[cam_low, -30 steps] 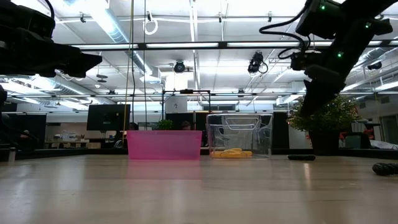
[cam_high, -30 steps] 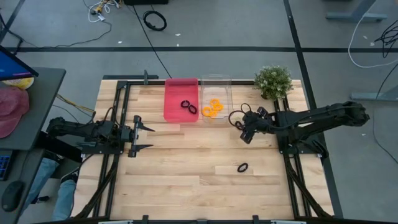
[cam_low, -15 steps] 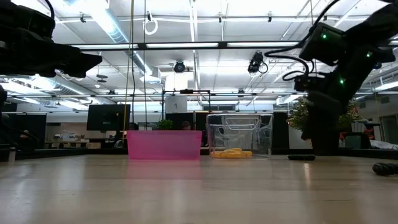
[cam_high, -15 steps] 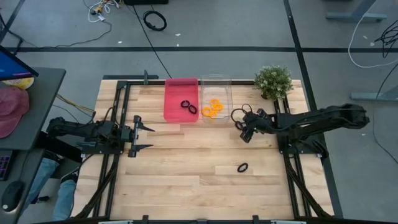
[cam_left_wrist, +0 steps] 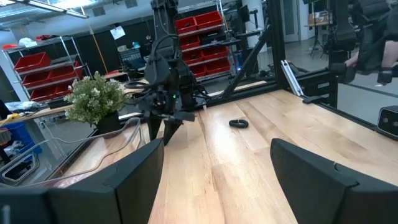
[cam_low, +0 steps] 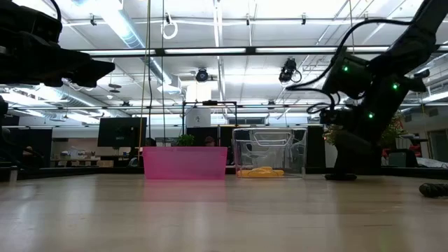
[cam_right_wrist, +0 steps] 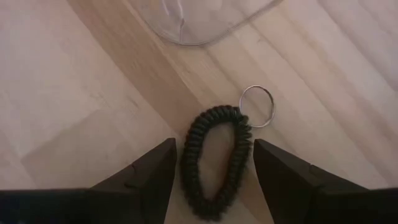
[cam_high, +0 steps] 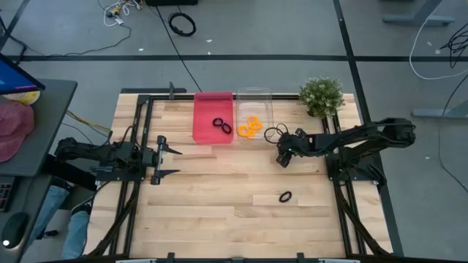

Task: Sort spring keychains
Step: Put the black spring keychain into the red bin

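Observation:
A black spring keychain with a metal ring lies flat on the table beside the clear bin's corner. My right gripper hangs open just above it, pointing steeply down, with one finger on each side of the coil and apart from it. Another black keychain lies nearer the front edge. The pink bin holds two black keychains. The clear bin holds orange ones. My left gripper waits open at the table's left side, level.
A potted plant stands at the far right corner, behind my right arm. Both bins stand side by side at the far edge. Bare wood lies between the two arms and toward the near edge.
My right gripper has sunk toward the table and come a little toward the left edge, down over the black keychain beside the clear bin. Its fingers have stayed open. The keychains have not moved.

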### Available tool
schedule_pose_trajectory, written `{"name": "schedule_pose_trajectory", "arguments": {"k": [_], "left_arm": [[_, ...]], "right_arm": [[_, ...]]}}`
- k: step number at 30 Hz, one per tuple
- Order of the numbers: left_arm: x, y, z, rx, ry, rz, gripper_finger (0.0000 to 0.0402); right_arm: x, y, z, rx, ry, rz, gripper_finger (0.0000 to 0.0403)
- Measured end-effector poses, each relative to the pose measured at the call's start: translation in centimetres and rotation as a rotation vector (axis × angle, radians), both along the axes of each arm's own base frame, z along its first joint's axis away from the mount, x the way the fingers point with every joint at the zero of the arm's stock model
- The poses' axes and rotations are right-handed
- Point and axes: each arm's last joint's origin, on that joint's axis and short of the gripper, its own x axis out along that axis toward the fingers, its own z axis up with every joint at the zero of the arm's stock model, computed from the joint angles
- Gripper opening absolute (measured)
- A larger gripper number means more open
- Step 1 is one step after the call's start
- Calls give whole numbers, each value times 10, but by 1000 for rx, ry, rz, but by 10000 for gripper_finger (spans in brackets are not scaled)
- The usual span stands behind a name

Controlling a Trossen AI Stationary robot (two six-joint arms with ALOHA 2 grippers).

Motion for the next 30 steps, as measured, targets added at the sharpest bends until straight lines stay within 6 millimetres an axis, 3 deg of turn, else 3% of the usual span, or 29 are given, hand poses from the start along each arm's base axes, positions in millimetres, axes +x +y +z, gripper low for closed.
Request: {"name": "schedule_pose_trajectory", "arguments": {"k": [12, 16, 24, 30], "left_arm": [[0, 0, 0, 0, 0, 0, 298], [0, 0, 0, 0, 0, 0, 298], [0, 0, 0, 0, 0, 0, 298], [0, 0, 0, 0, 0, 0, 298]], "right_arm": [[0, -6, -8, 65, 25, -39, 212], [-1, -6, -9, 93, 27, -49, 171], [-2, -10, -9, 116, 34, -48, 31], [-3, -12, -9, 136, 31, -41, 20]]}}
